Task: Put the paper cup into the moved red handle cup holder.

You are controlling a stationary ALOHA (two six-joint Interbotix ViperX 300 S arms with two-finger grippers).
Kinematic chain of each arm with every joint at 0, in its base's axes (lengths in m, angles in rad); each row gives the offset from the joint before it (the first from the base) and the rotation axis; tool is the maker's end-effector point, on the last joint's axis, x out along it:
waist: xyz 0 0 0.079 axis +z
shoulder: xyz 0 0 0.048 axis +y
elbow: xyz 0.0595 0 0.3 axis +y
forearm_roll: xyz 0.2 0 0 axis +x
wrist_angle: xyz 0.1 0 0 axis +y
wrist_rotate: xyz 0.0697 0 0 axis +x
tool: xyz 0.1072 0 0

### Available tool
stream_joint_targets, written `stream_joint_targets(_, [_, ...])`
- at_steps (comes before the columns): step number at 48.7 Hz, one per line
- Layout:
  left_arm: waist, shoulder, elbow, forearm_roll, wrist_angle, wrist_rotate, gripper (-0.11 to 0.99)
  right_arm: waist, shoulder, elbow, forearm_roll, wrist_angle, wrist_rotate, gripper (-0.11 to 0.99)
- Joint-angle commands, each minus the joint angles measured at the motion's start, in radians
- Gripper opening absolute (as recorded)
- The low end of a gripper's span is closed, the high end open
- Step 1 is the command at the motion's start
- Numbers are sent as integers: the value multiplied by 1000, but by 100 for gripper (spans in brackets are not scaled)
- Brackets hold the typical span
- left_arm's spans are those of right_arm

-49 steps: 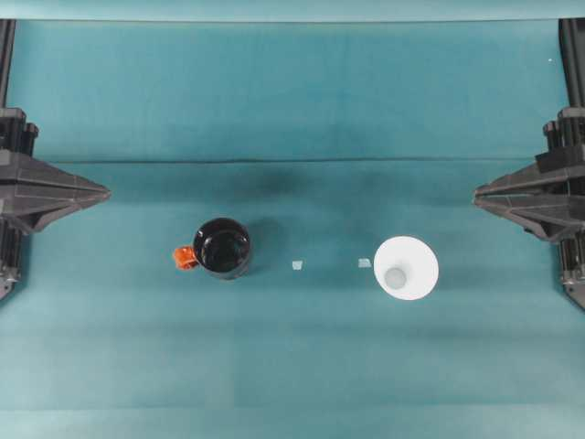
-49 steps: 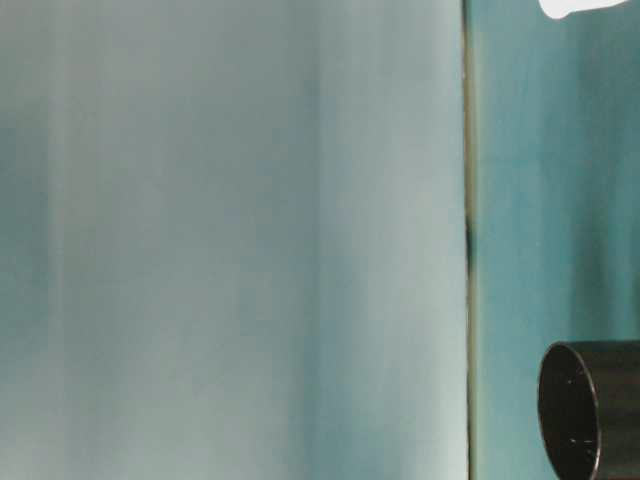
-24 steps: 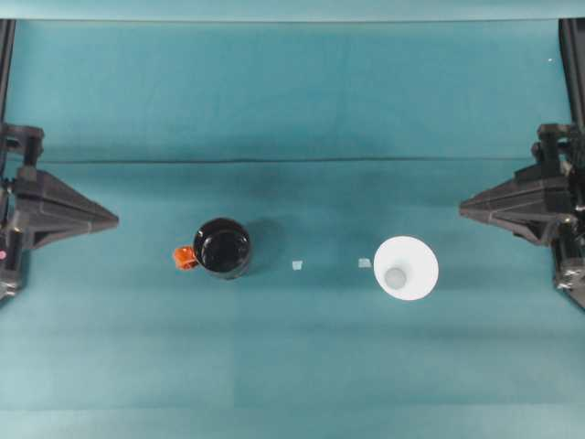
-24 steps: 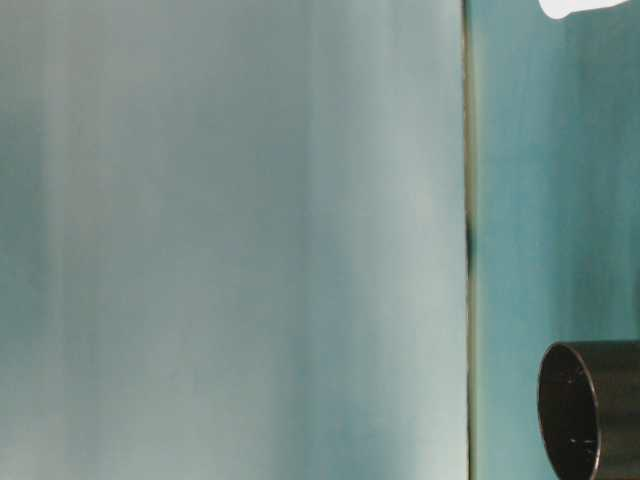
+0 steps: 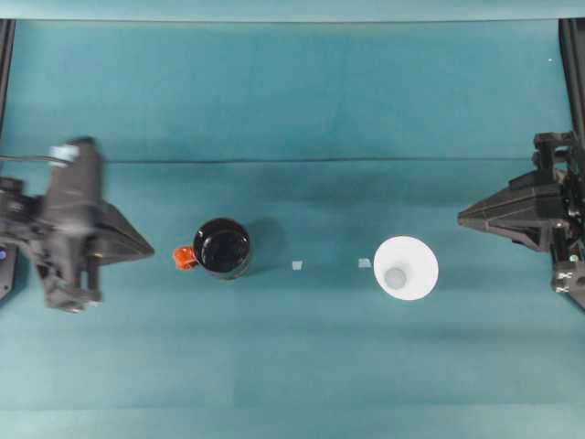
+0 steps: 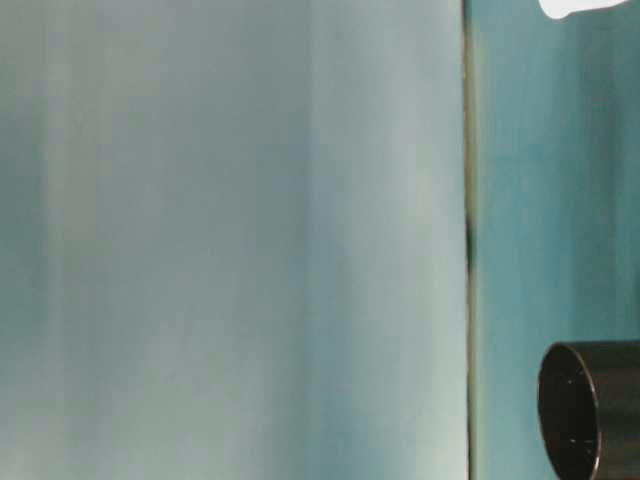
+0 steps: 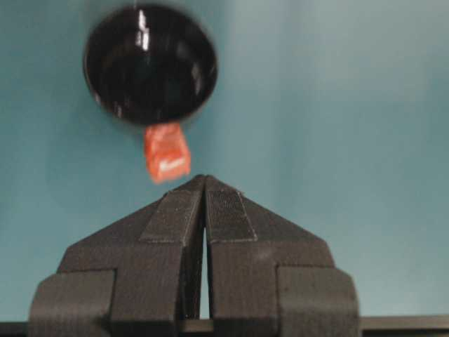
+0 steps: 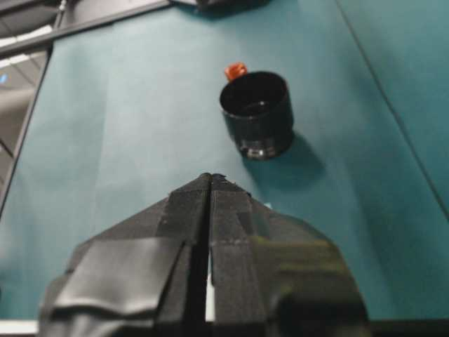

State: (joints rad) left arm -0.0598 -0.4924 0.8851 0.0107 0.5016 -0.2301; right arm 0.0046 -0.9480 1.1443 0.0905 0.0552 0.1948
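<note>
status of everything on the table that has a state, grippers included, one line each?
paper cup: upright, empty, standing free on the table
holder: upright, empty, red handle pointing at the left gripper
left gripper: shut, empty, just short of the handle
right gripper: shut, empty, off to the side of the paper cup
</note>
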Motion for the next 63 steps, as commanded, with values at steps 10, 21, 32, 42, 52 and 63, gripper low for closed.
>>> stream_joint_targets(10, [-3,109,-92,9,78,3,2,-8,8,-23,2,-2,9,-10])
stream_joint_targets(21, [-2,115,-92,11,78,3,2,-6,8,-23,2,0,11,-10])
stream_joint_targets(32, [3,117,-87,11,80,-9,7,-8,9,-23,2,0,12,-10])
stream_joint_targets(42, [6,143,-80,11,84,5,65,-6,8,-23,2,-2,14,-10])
stream_joint_targets(52, [6,201,-91,11,74,8,96,-6,8,-23,2,0,14,-10])
stream_joint_targets(63, [26,273,-106,11,52,20,98,-8,8,-23,2,11,14,-10])
